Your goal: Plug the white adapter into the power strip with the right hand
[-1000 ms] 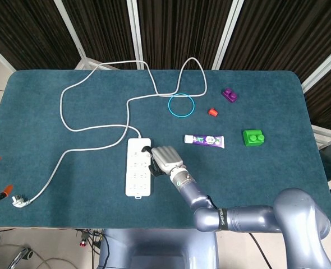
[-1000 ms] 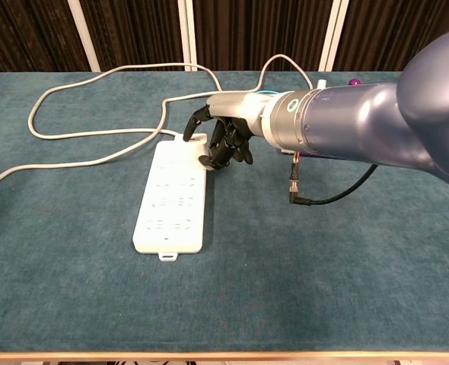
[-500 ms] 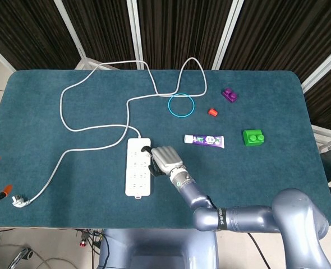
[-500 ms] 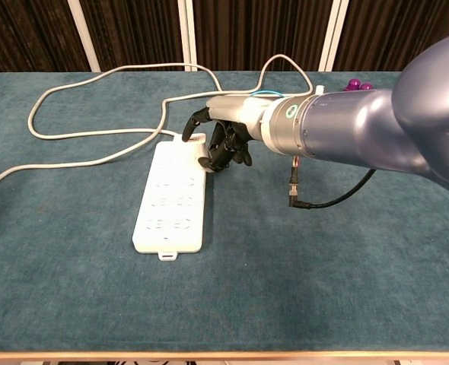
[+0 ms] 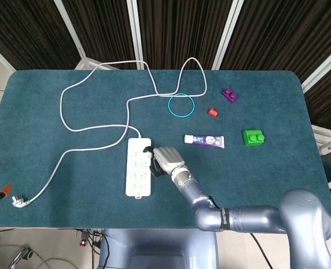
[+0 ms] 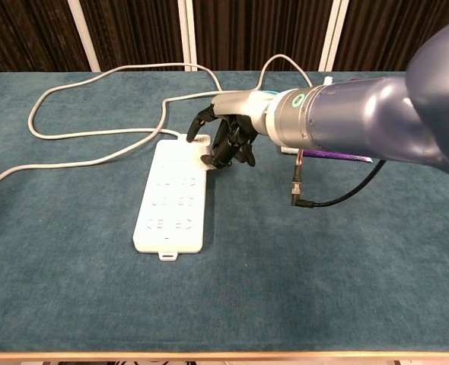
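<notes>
Since a second ago the right hand [image 6: 226, 141] has crept slightly toward the far end of the strip [image 6: 173, 196], fingers curled at its right edge; the adapter is hidden in those fingers, if it is there at all, so I cannot tell whether the hand holds it or is merely closed; seating looks unfinished, with pressing home seemingly left to do; no containers are on the table [image 5: 53, 190]; the left hand is open at the left edge of the table.

right hand [image 6: 226, 141] | edged slightly right and up along power strip [image 6: 171, 199] edge; fingers stay curled
</notes>
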